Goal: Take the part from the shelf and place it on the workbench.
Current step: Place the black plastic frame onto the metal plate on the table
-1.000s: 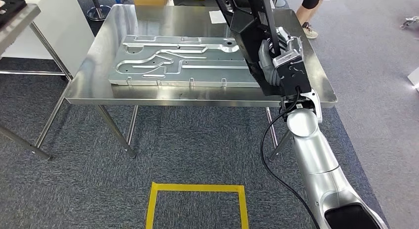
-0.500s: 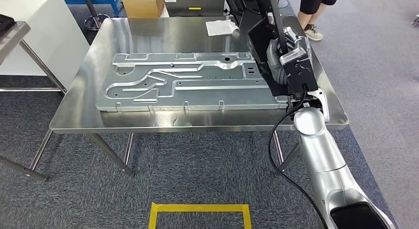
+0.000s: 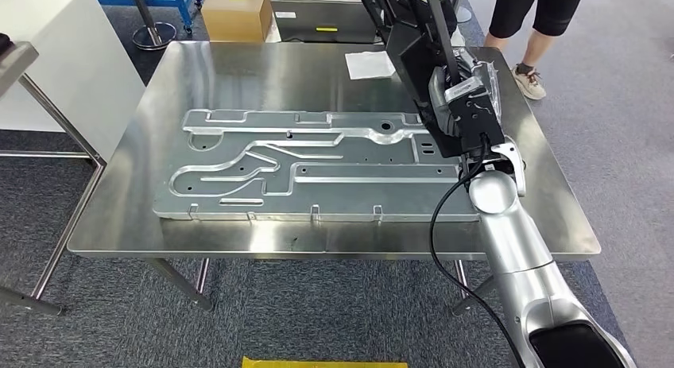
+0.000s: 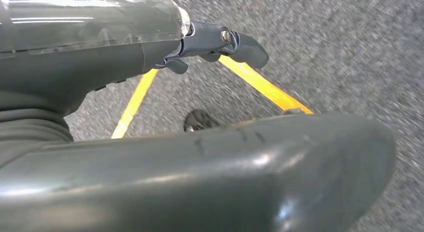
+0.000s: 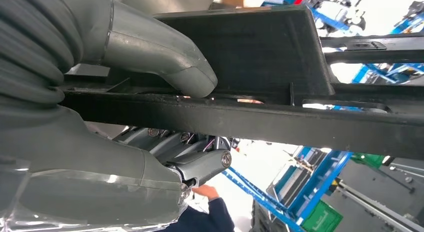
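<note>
The right hand [image 3: 459,106] grips the black flat plastic part [image 3: 413,46], fingers [image 5: 165,56] closed around its bar, and holds it tilted above the right end of the shiny steel bench [image 3: 238,74]. The part's long axis runs away from the robot, over the long grey metal panel [image 3: 310,173]. The left hand [image 4: 150,36] hangs above the carpet; its fingers seem loosely apart and hold nothing.

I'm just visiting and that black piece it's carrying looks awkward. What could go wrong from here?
The right hand holds the black part high over the workbench, so a loose grip could let it drop. The big metal plate already covers much of the top, so the part might knock it. A person stands near the far corner.
</note>
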You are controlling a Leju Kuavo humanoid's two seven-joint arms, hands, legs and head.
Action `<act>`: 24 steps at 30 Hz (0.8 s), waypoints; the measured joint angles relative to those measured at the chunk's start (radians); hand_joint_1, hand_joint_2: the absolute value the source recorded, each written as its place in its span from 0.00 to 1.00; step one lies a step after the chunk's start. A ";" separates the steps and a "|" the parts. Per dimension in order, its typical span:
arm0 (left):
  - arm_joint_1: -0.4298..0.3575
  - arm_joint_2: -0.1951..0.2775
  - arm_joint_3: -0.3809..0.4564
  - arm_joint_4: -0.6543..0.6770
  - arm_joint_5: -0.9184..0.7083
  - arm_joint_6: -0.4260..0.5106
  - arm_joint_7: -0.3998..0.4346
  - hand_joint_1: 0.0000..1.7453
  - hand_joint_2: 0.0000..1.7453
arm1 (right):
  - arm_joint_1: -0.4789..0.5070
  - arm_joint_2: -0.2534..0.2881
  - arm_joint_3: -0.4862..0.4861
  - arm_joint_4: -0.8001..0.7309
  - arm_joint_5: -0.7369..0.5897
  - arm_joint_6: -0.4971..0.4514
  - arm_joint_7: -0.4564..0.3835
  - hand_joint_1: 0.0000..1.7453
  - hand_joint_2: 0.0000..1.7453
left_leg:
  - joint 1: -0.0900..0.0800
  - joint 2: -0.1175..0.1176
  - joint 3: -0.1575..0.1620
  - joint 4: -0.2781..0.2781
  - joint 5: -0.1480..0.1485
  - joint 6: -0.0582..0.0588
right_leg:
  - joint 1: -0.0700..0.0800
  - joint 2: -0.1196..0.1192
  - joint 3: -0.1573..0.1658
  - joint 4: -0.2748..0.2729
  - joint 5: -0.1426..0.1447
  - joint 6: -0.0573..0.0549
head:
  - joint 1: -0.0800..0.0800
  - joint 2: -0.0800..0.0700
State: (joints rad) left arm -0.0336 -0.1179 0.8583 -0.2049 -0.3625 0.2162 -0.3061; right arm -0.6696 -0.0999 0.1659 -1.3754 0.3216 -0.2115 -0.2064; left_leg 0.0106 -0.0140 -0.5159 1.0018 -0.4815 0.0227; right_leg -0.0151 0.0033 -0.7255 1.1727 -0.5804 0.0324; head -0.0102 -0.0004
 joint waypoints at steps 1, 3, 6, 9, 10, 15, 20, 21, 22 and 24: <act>-0.001 0.000 0.000 0.000 -0.003 0.000 0.000 0.00 0.00 | -0.005 0.000 0.001 0.019 0.023 -0.004 0.000 1.00 1.00 | -0.001 -0.001 0.014 0.004 -0.016 -0.005 | 0.002 -0.001 -0.002 -0.065 0.093 -0.006 | 0.000 0.000; -0.004 0.001 0.000 0.001 -0.009 -0.003 -0.001 0.00 0.00 | -0.015 0.000 0.009 0.061 0.082 -0.006 0.002 1.00 1.00 | -0.003 -0.003 0.029 0.004 -0.042 -0.018 | 0.009 -0.001 -0.006 -0.142 0.239 -0.020 | 0.000 0.000; -0.011 0.004 0.000 0.002 -0.020 -0.013 -0.006 0.00 0.00 | -0.046 0.007 0.045 0.135 0.213 0.008 0.014 1.00 1.00 | -0.003 -0.002 0.030 0.027 -0.038 -0.037 | 0.011 0.001 0.004 -0.158 0.257 -0.043 | -0.001 0.000; -0.017 0.006 -0.001 0.002 -0.034 -0.026 -0.011 0.00 0.00 | -0.072 0.033 0.107 0.236 0.352 0.012 0.030 1.00 1.00 | 0.000 0.004 -0.051 0.172 -0.059 -0.048 | 0.011 0.003 0.031 -0.169 0.239 -0.064 | -0.002 0.000; -0.019 0.007 -0.003 0.002 -0.040 -0.029 -0.013 0.00 0.00 | -0.072 0.046 0.130 0.272 0.387 0.011 0.033 1.00 1.00 | 0.000 0.005 -0.089 0.227 -0.091 -0.050 | 0.014 0.004 0.039 -0.169 0.231 -0.068 | -0.002 0.000; -0.021 0.014 -0.009 0.002 -0.060 -0.039 -0.014 0.00 0.00 | -0.066 0.108 0.218 0.430 0.475 0.009 0.031 1.00 1.00 | -0.009 0.007 -0.124 0.154 -0.036 -0.031 | 0.034 0.010 0.079 -0.168 0.199 -0.078 | -0.002 0.000; -0.024 0.022 -0.010 0.002 -0.066 -0.039 -0.009 0.00 0.00 | -0.072 0.148 0.250 0.532 0.495 0.013 0.025 1.00 1.00 | -0.021 0.014 -0.067 -0.001 0.031 -0.002 | 0.043 0.015 0.097 -0.167 0.187 -0.068 | -0.002 0.000; -0.024 0.022 -0.011 0.002 -0.066 -0.039 -0.008 0.00 0.00 | -0.073 0.155 0.255 0.550 0.500 0.015 0.022 1.00 1.00 | -0.017 0.016 -0.063 -0.007 0.044 0.002 | 0.043 0.016 0.098 -0.164 0.184 -0.063 | -0.002 0.000; -0.025 0.022 -0.012 0.002 -0.067 -0.039 -0.007 0.00 0.00 | -0.075 0.162 0.261 0.567 0.505 0.015 0.019 1.00 1.00 | -0.013 0.018 -0.059 -0.012 0.052 0.005 | 0.044 0.015 0.094 -0.152 0.172 -0.056 | -0.001 0.000; -0.027 0.022 -0.013 0.002 -0.068 -0.039 -0.007 0.00 0.00 | -0.081 0.177 0.273 0.598 0.517 0.014 0.017 1.00 1.00 | -0.007 0.022 -0.055 -0.020 0.063 0.009 | 0.035 0.011 0.064 -0.075 0.117 -0.041 | 0.000 0.000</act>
State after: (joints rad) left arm -0.0604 -0.0959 0.8449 -0.2029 -0.4302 0.1770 -0.3128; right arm -0.7509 0.0774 0.4394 -0.7777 0.8383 -0.1977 -0.1892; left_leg 0.0035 0.0083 -0.5712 0.9822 -0.4190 0.0317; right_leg 0.0204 0.0140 -0.6616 1.0978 -0.4630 -0.0083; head -0.0104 -0.0004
